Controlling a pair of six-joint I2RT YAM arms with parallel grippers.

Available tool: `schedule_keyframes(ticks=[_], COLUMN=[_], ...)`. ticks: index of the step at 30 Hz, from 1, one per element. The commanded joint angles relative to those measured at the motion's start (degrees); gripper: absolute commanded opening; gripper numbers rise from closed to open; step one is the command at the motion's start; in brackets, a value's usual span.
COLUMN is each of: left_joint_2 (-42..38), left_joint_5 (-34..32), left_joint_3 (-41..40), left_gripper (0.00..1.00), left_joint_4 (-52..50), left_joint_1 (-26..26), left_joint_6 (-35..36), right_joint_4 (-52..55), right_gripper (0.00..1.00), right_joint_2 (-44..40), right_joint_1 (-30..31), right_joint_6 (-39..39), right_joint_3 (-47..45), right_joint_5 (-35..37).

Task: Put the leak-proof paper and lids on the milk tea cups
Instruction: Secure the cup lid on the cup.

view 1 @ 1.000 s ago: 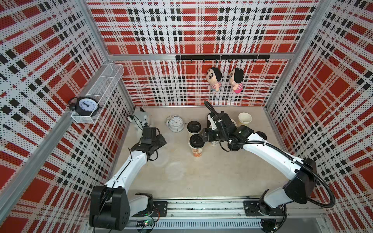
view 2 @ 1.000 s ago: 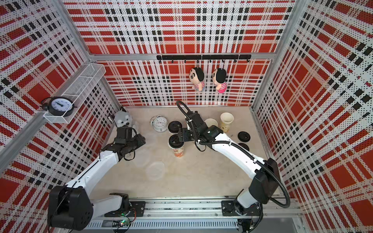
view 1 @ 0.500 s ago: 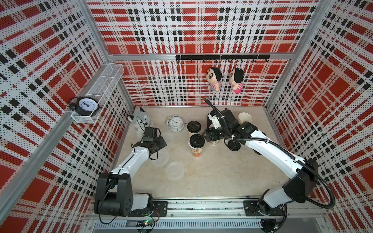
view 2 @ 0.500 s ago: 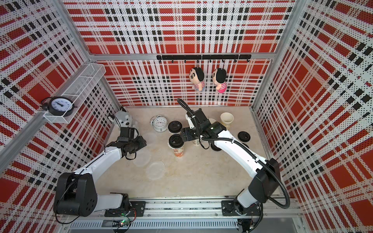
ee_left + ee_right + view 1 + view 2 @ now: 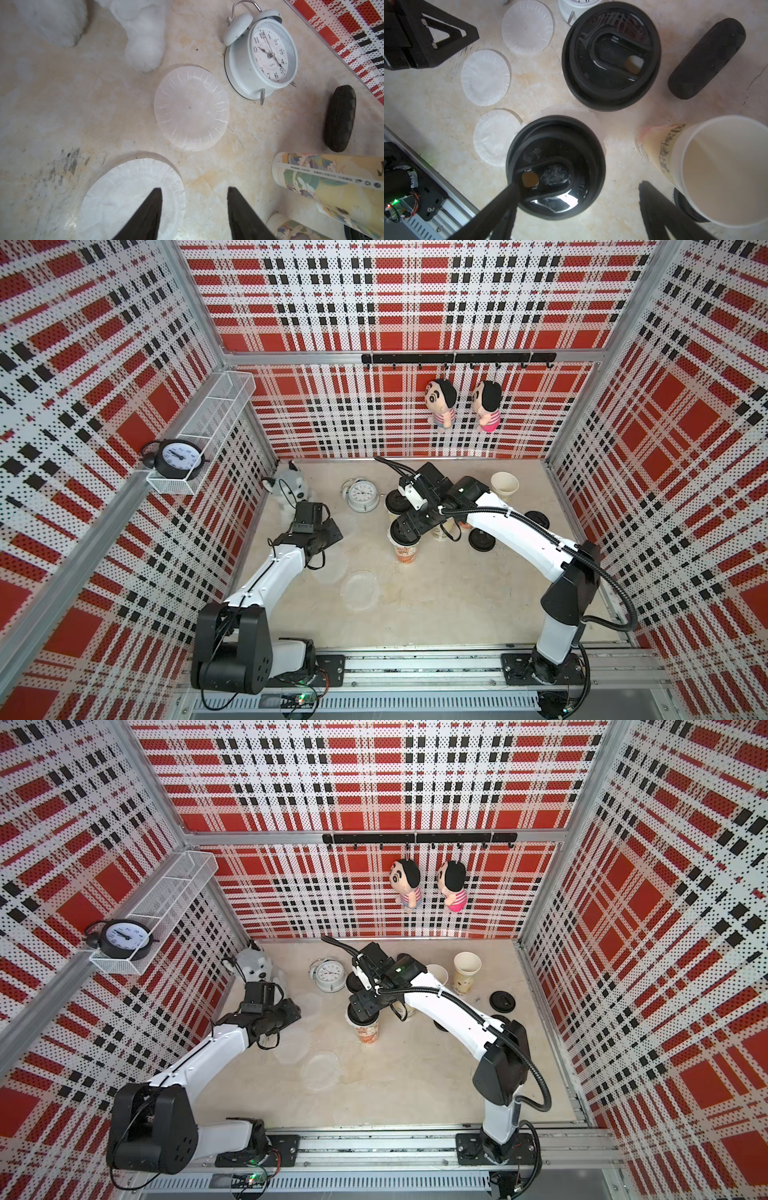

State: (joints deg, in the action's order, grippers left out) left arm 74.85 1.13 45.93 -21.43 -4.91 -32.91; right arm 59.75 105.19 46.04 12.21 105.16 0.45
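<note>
The right hand point(image 5: 579, 185) stands wide open over a milk tea cup point(image 5: 405, 551) near the middle of the worktop point(image 5: 457, 605). One of its fingers point(image 5: 500, 207) overlaps the rim of the black lid point(image 5: 556, 166) that sits on this cup. The other is well apart from it, so nothing is gripped. A fringe of leak-proof paper point(image 5: 583, 116) shows from under that lid. Just beside it stands a second lidded cup point(image 5: 611, 56), and an uncovered cup point(image 5: 724, 170) stands by the free finger.

The left hand point(image 5: 194, 189) hangs about half open above the worktop with nothing between its fingers. One fingertip lies over the edge of a loose sheet point(image 5: 116, 199); it does not touch the sheet. A farther sheet point(image 5: 191, 108) lies flat between the plush dog point(image 5: 289, 489) and the white alarm clock point(image 5: 266, 58).

In the right wrist view three loose sheets lie flat and apart from one another on the bare worktop near the left hand. In a top view another open cup point(image 5: 466, 969) stands at the back right, with a spare black lid point(image 5: 502, 1001) lying near it.
</note>
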Motion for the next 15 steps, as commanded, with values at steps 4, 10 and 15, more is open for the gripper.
schedule_keyframes(ticks=[4,10,15], left_joint_2=[-1.17,-1.15,-0.86], left_joint_5=[0.26,0.48,0.45], left_joint_3=[-0.52,-0.45,-0.5], left_gripper=[0.55,0.55,0.54], left_joint_4=[0.88,0.94,1.04], left_joint_1=[-0.28,-0.33,-0.3], left_joint_6=[0.73,0.74,0.98], right_joint_4=[2.72,2.93,3.42], right_gripper=[0.91,0.9,0.88], right_joint_2=[2.52,3.22,3.89], right_joint_1=[1.39,1.97,2.1], right_joint_6=[-1.59,-0.88,-0.61], right_joint_3=[3.39,5.17,5.75], right_joint_5=[0.54,0.93,1.04])
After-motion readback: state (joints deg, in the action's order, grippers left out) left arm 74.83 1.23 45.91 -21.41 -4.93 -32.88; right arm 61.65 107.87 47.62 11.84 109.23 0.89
